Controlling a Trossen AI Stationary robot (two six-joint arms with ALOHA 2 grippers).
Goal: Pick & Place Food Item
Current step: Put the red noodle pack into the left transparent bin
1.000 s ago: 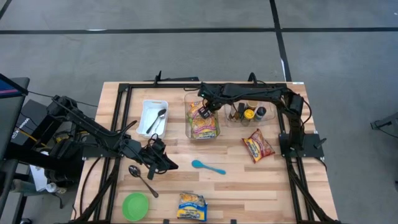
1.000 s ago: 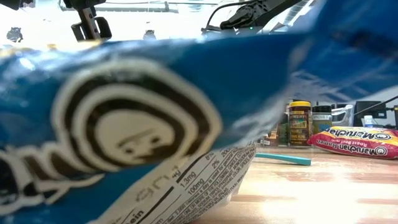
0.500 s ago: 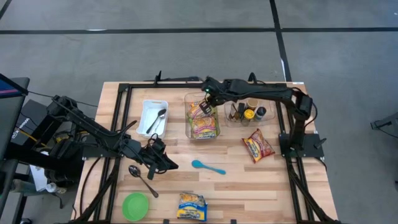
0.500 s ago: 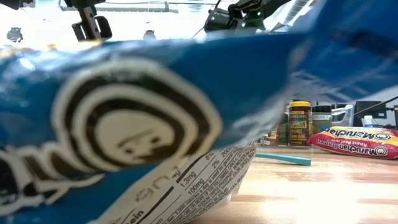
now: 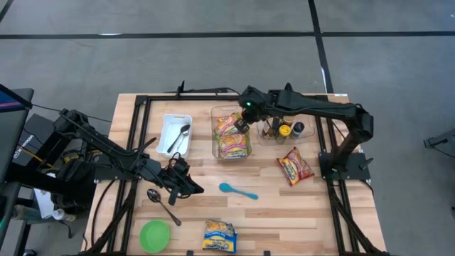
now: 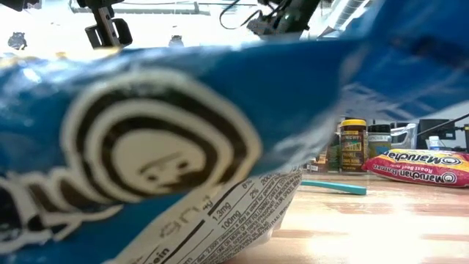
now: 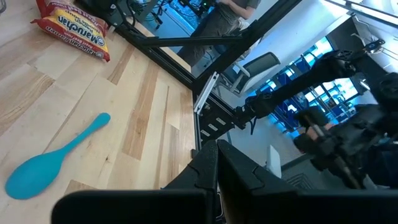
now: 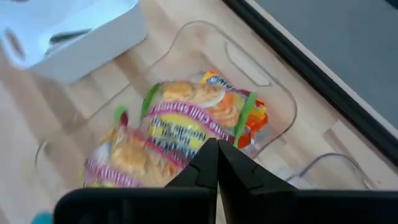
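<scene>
Grey concrete floor [image 5: 213,64] all round, crossed by dark lines [image 5: 156,34] and one white stripe [image 5: 325,75]. Pale wooden worktop [image 5: 277,213] with visible plank grain, edged by a black metal frame [image 5: 142,135]. Beyond it, in the left wrist view, a grey office chair [image 7: 261,62], a person [image 7: 221,18] standing farther back and bright blue-lit windows or screens [image 7: 317,53]; white glare overhead in the low view.

This looks like a robotics lab: a light wooden tabletop [image 5: 284,206] in a black metal frame [image 5: 142,128] stands on grey concrete floor [image 5: 213,57] with dark lines.
</scene>
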